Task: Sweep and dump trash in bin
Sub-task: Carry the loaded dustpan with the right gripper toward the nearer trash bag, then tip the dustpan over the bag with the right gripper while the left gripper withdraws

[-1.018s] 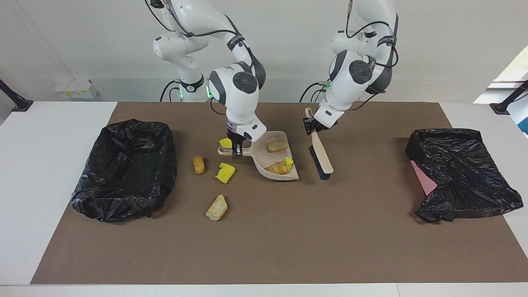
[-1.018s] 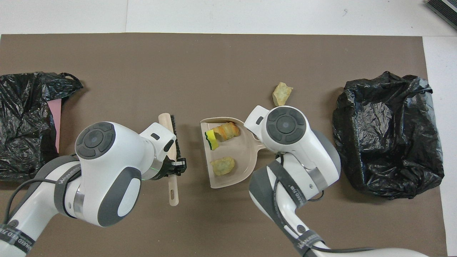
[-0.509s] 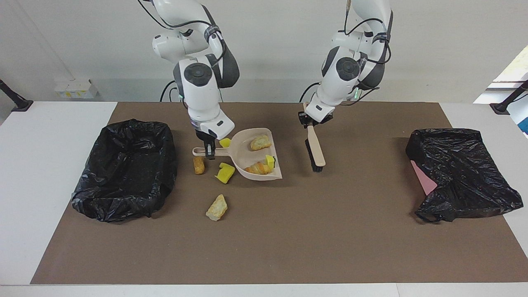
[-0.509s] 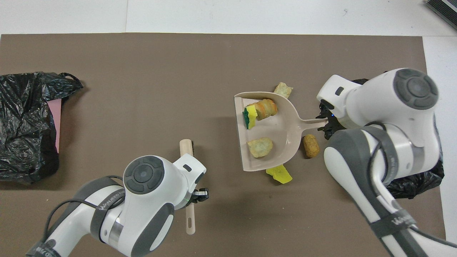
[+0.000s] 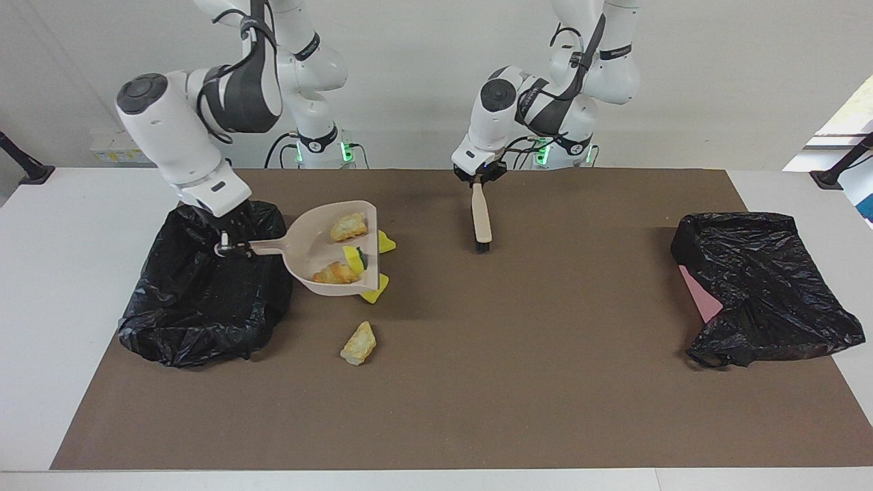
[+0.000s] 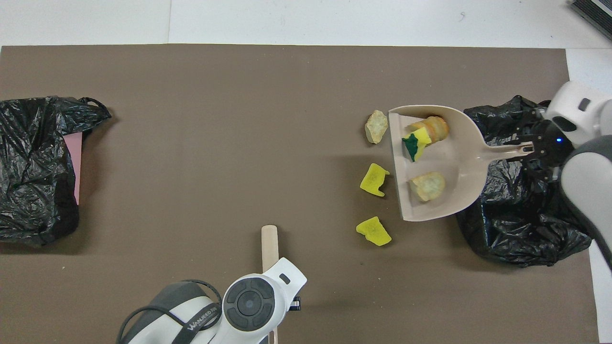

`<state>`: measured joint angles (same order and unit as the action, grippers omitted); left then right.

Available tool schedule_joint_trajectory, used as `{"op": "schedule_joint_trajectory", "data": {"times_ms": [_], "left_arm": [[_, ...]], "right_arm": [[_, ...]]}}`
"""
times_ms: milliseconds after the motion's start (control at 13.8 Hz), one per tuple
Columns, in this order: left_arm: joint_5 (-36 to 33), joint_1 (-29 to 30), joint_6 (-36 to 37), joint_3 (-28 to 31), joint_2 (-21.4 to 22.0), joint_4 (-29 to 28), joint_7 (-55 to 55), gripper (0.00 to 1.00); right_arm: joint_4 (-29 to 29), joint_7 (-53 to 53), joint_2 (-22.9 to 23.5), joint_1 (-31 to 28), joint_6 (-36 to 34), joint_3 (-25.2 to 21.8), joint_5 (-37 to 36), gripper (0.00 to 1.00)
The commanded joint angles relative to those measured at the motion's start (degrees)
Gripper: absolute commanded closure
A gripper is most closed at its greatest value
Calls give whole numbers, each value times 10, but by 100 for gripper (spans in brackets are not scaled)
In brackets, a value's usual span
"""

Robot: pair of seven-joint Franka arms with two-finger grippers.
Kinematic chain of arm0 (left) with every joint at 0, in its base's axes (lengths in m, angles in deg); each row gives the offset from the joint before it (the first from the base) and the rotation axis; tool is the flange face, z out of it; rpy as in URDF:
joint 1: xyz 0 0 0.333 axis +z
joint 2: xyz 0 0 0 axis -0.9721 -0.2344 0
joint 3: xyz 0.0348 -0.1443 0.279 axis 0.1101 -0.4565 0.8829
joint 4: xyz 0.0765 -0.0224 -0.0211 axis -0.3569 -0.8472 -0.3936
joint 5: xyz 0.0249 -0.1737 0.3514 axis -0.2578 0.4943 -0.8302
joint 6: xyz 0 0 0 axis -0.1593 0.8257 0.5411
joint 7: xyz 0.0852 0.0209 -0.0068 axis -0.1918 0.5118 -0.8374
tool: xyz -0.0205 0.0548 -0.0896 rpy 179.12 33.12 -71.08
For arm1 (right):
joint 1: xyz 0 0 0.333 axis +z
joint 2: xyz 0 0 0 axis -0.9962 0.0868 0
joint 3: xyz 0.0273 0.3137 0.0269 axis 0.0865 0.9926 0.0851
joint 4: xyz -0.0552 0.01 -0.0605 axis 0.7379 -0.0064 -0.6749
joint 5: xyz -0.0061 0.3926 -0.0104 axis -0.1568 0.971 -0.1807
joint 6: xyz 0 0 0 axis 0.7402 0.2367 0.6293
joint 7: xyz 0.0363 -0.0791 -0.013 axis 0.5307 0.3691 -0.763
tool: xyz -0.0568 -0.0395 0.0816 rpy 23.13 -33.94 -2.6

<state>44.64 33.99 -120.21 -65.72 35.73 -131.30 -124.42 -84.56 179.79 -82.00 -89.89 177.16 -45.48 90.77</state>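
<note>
We see the right gripper (image 5: 228, 247) clamped on the handle of the beige dustpan (image 5: 310, 262), which it has carried in the last second away from the middle of the mat and toward the black-lined bin (image 5: 204, 300) at the right arm's end of the table; the gripper now hangs over that bin, while the pan's scoop is raised beside it. Three scraps of trash ride in the pan: a bread-like lump (image 5: 348, 226), a golden croissant-like piece (image 5: 334, 274) and a yellow sponge chunk (image 5: 353, 256). Still on the mat are two yellow sponge pieces (image 6: 374, 178) (image 6: 374, 231) and a tan lump (image 5: 359, 343) (a fourth loose scrap seen a moment ago is hidden now). The left gripper (image 5: 479, 181), closed on the brush (image 5: 481, 219), has drawn back toward the robots and waits. We judge that dumping comes next, with another sweep needed afterwards. A second bagged bin (image 5: 757, 286) sits at the left arm's end.
</note>
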Motion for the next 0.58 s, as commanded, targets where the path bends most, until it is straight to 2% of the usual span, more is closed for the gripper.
{"op": "schedule_joint_trajectory", "data": {"times_ms": [0,218,291,436,509], "left_arm": [[-15,-10,-23,10,25,-26,-31,100],[-15,-10,-45,10,24,-44,-32,100],[-15,-10,-60,10,24,-52,-32,93],[-16,-8,-62,10,20,-52,-27,0],[-20,-1,-57,10,16,-44,-25,0]], "right_arm": [[1,105,-13,-74,-16,1,21,100],[-6,195,-20,-126,-11,0,-15,100],[-8,213,-21,-135,-2,0,-50,100],[-13,215,-22,-156,26,-1,-88,100],[-14,213,-22,-159,44,-1,-113,100]]}}
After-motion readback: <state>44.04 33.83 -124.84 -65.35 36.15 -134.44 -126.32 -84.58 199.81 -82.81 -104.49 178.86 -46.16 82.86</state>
